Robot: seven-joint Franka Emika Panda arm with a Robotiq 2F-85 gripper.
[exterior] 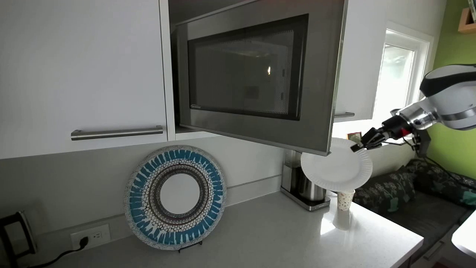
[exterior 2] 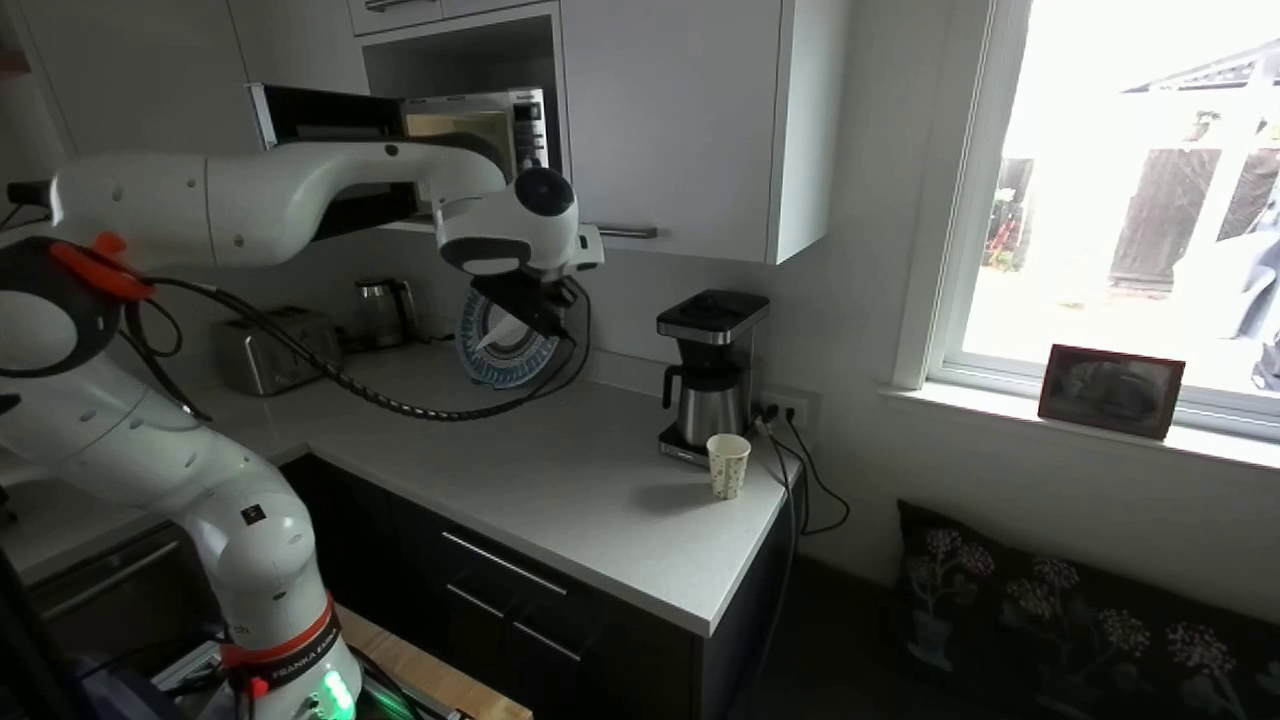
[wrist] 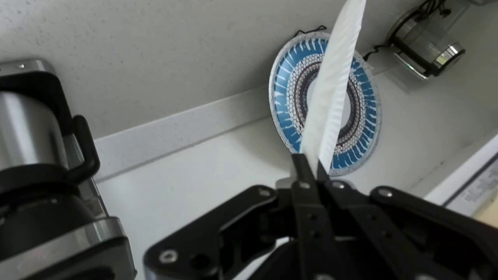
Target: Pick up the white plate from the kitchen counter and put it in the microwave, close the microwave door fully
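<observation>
While the microwave door (exterior: 253, 74) stands swung outward in an exterior view, the gripper (exterior: 356, 146) has the white paper plate (exterior: 338, 167) by its rim, raised clear of the kitchen counter (exterior: 260, 230), its upper left hidden behind the door's lower corner. In an exterior view, the robot arm (exterior 2: 270, 212) crosses in front of the microwave (exterior 2: 526, 130), the plate a thin white sliver beneath its far end. In the wrist view, the black fingers (wrist: 300, 168) stand nearly together, clamped on the plate's edge, with the blue-and-white patterned plate (wrist: 290, 89) behind.
</observation>
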